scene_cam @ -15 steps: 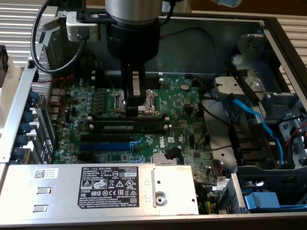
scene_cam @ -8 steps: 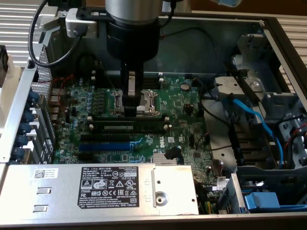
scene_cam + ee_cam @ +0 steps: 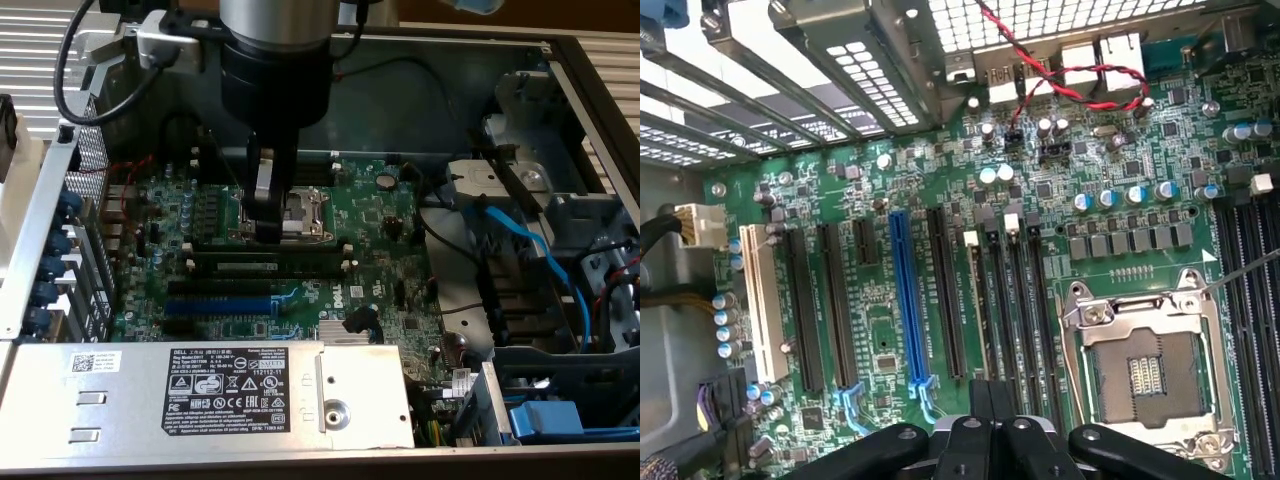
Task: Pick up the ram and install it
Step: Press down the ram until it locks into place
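Observation:
The ram (image 3: 265, 264), a long dark stick with a white label strip, lies along the memory slots just in front of the CPU socket (image 3: 305, 212), level with the board. My gripper (image 3: 267, 236) hangs straight down over the ram's middle, its dark fingers pressed together with nothing visible between them. Its tips are just above the stick's top edge; whether they touch it I cannot tell. In the wrist view the shut gripper (image 3: 990, 395) points along the black memory slots (image 3: 1015, 300), where I cannot tell the stick from the slots.
A blue slot (image 3: 215, 305) and black expansion slots lie nearer the silver power supply (image 3: 200, 395). A blue cable (image 3: 530, 245) and drive cage fill the exterior view's right. Red and black wires (image 3: 1060, 70) cross the rear ports. Case walls surround the board.

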